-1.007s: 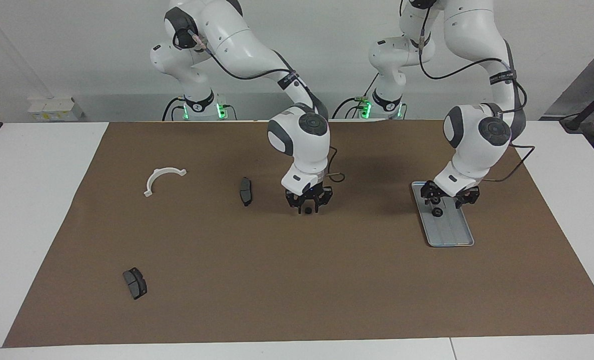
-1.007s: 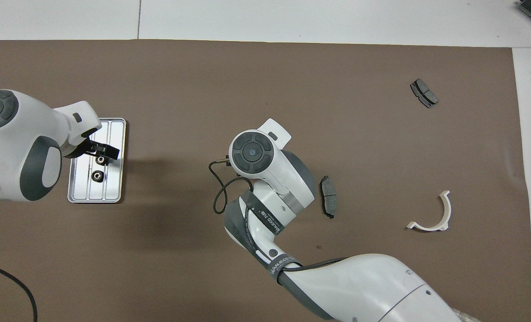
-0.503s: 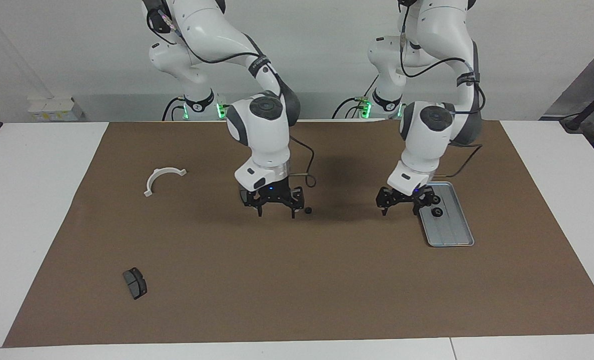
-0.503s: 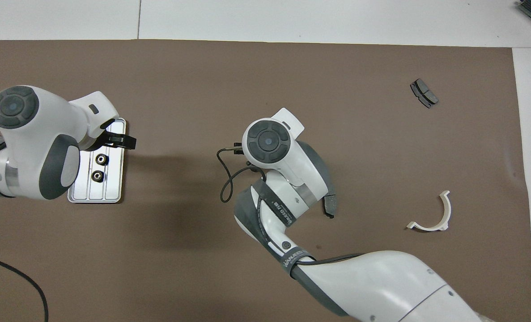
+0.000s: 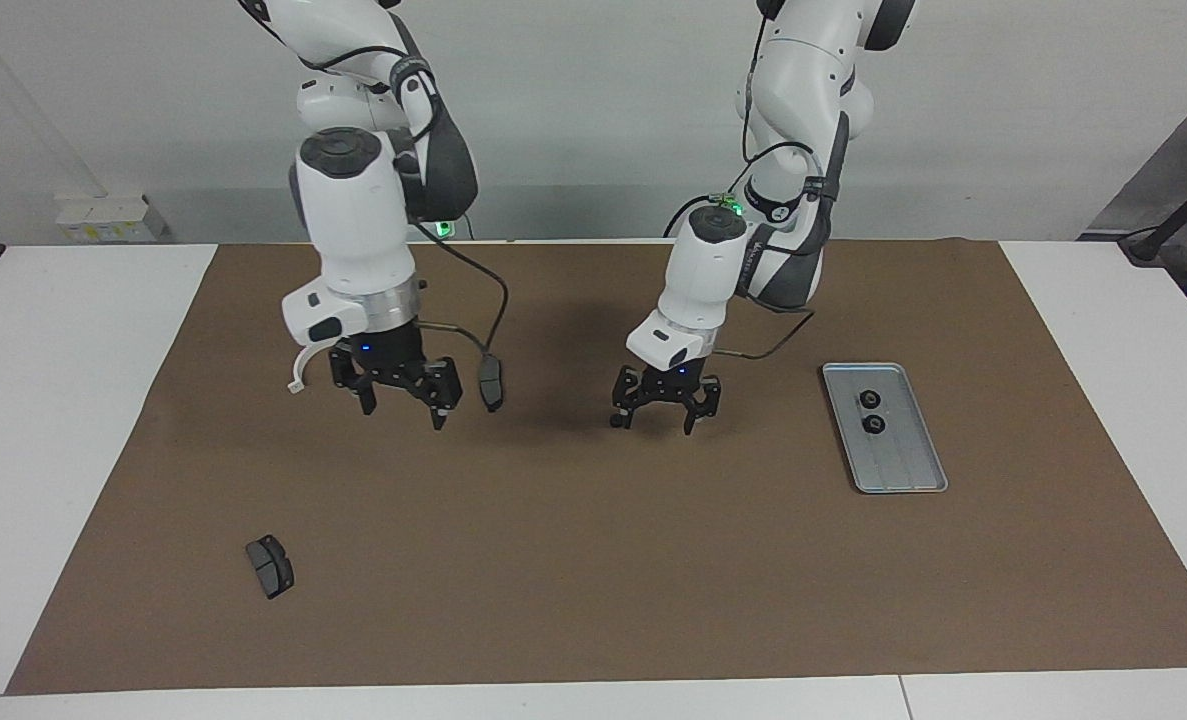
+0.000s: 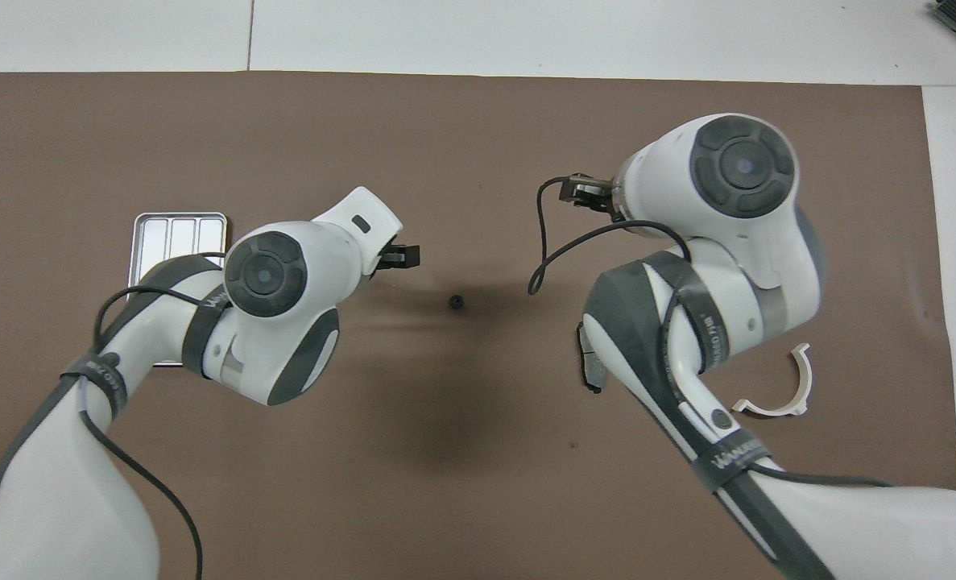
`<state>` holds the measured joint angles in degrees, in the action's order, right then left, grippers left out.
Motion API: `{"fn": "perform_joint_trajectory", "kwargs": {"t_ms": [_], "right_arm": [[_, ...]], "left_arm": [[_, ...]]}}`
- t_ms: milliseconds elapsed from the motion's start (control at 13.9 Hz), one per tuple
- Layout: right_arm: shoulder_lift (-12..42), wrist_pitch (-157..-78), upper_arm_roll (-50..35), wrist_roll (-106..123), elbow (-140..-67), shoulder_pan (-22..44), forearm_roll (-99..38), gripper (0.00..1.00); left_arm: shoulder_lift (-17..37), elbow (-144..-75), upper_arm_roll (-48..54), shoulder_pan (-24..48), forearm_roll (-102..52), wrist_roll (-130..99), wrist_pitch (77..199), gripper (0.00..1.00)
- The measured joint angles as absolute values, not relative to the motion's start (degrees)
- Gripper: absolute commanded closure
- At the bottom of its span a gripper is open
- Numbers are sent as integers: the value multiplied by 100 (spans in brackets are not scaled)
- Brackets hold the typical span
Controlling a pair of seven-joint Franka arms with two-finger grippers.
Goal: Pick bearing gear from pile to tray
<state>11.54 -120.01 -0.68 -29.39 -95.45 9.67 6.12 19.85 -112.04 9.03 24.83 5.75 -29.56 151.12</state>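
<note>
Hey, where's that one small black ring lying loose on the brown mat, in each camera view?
Facing view: the loose black ring lies on the mat near the middle, at the left pincer's fingertip.
Overhead view: the ring lies bare on the mat between the two arms.
Shared landmark: the tray, at the left arm's end of the table.

The tray (image 5: 901, 476) is smooth, silver-grey metal with a dull sheen. The mat (image 5: 593, 580) is matt brown, paper-like. The bench (image 5: 63, 400) surface is smooth white. The half-ring bracket (image 6: 792, 395) appears as white plastic. The brake pads (image 5: 270, 566) are matt dark grey. Arm shells (image 5: 358, 215) are glossy white plastic.
</note>
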Motion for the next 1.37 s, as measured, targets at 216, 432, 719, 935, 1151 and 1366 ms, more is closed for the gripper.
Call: {"fn": "perform_joint_trajectory", "kwargs": {"t_ms": [216,432,719,935,1151,1366], "right_arm": [[865,-11480,-63,-2235,-9510,428,606,0],[642,-11015,-57,-1478,-9372,31,578,0],[298,-10166,-53,-1209,-9226,-242,257,0],[126,-9666,-85,-1208,-9228,-228,237,0],[115,-9590,-96,-1208,-9245,-189,234,0],[115,-9587,-118,-1208,-9264,-184,232,0]], "left_arm": [[2189,-11067,898,2674,575,-2955,15112,25],[2322,-11067,897,2793,575,-2955,15112,28],[2424,-11092,896,2875,576,-2950,15110,38],[2424,-11163,893,2932,578,-2934,15107,57],[2393,-11176,867,2975,586,-2912,15011,78],[2328,-11172,884,2990,591,-2907,14752,95]]}}
